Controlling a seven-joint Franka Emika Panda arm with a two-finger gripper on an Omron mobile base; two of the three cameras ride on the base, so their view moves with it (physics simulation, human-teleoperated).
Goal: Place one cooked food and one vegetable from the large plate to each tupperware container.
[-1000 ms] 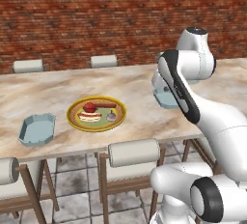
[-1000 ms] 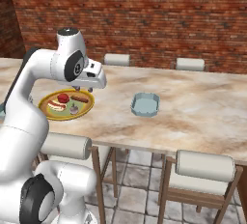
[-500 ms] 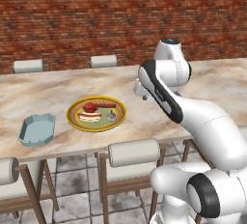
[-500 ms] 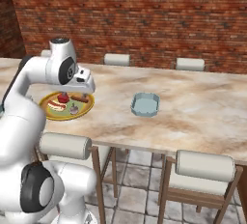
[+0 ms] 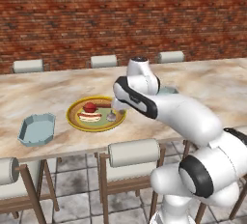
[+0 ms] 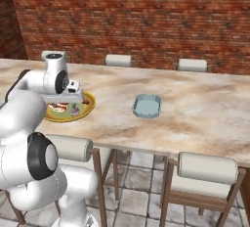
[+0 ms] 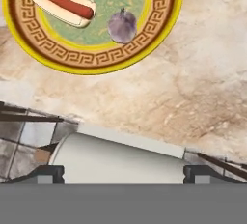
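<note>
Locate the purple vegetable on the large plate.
The purple vegetable lies on the large plate near its table-edge rim, beside the hot dog.

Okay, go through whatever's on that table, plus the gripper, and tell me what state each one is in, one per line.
large plate: flat on the table, still holding food
hot dog: lying on the plate
purple round vegetable: on the plate, apart from the hot dog
left blue container: empty
right blue container: empty
gripper: open, holding nothing, over the table edge
</note>
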